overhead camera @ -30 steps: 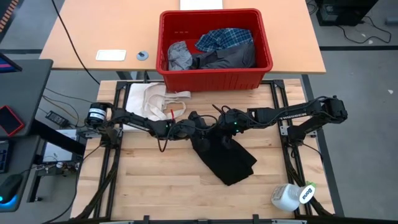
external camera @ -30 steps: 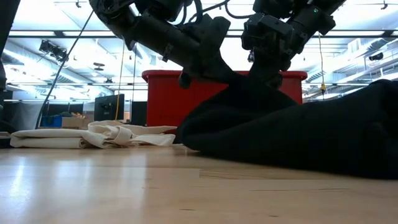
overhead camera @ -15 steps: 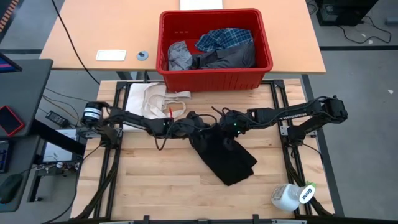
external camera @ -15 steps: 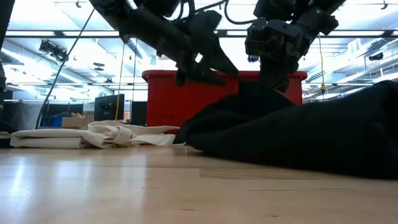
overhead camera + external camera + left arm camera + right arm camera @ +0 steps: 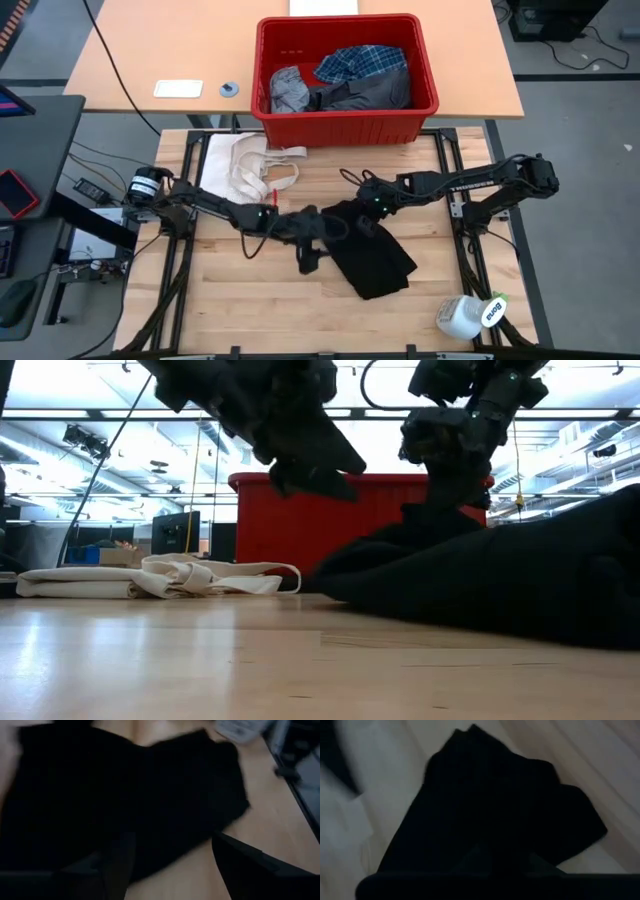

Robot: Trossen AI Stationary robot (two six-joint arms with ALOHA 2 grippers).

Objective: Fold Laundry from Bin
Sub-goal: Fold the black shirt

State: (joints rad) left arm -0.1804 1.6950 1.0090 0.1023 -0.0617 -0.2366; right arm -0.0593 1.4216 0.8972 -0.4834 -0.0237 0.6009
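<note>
The large black garment (image 5: 378,262) lies crumpled on the wooden table, right of centre. My right gripper (image 5: 360,215) stands at its far end and is shut on it. My left gripper (image 5: 312,250) hangs open just left of the garment, lifted above it in the low view (image 5: 320,470). Its two fingers stand wide apart with nothing between them (image 5: 170,855). The red bin (image 5: 345,65) stands on the far desk. It holds a plaid shirt (image 5: 362,62), a light grey piece (image 5: 288,88) and a dark grey piece (image 5: 365,95). My right gripper pinches the black garment at its far end (image 5: 425,520), coming slanting down from above and from the table's right. The cloth rises to a small peak at the fingers; the rest (image 5: 520,580) lies slack on the table. My own fingers hide the exact place of contact in the right wrist view.
A cream-white cloth with strap loops (image 5: 245,165) lies at the table's far left. A white bottle (image 5: 470,315) lies at the near right corner. Bare wood stretches along the near left of the table (image 5: 250,310).
My left gripper has opened and let go of the black garment, then swung toward the table's near edge and tipped up toward level. The garment's left part has dropped and slumped onto the table. My right gripper has rolled at the wrist and stayed in place, still shut on the cloth.
</note>
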